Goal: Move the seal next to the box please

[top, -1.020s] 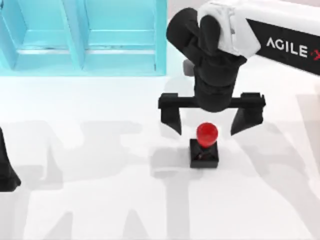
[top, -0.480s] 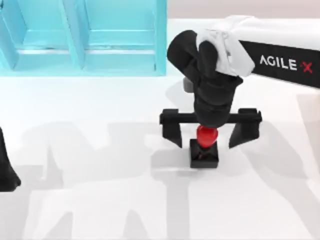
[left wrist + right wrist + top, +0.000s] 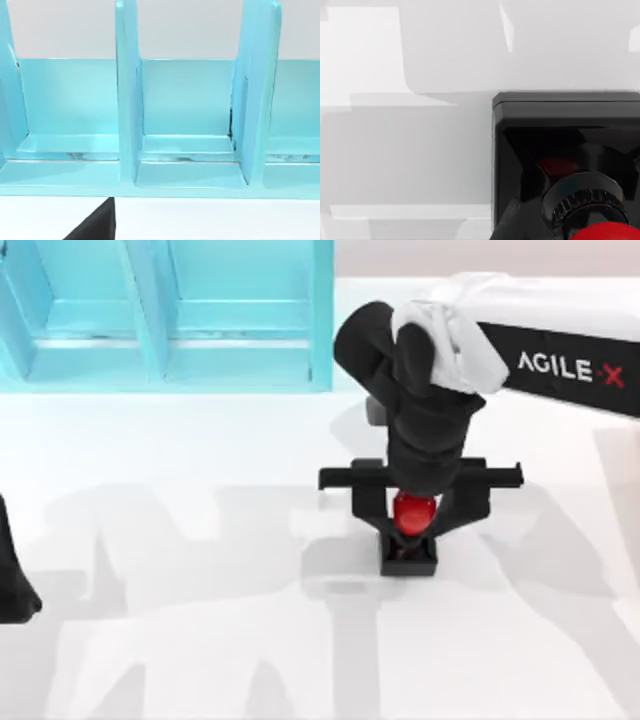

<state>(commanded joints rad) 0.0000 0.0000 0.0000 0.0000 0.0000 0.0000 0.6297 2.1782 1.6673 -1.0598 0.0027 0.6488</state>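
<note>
The seal [image 3: 411, 530], a red knob on a black square base, stands on the white table right of the middle. My right gripper [image 3: 414, 512] reaches down over it, with one finger [image 3: 368, 502] on each side of the knob, closed in against it. From the right wrist camera I look down on the seal's black base [image 3: 565, 115] and part of the red knob [image 3: 600, 234]. The box [image 3: 322, 315] is a light blue divided case at the back left, and its compartments [image 3: 127, 100] face the left wrist camera. My left gripper [image 3: 12, 585] is parked at the table's left edge.
The right arm [image 3: 560, 360] reaches in from the right edge. Bare white table [image 3: 200, 570] lies between the seal and the box's front wall [image 3: 170, 380], and along the near side.
The right gripper came down over the seal, and its fingers moved inward from wide apart to the sides of the red knob. The seal and the left arm have stayed put.
</note>
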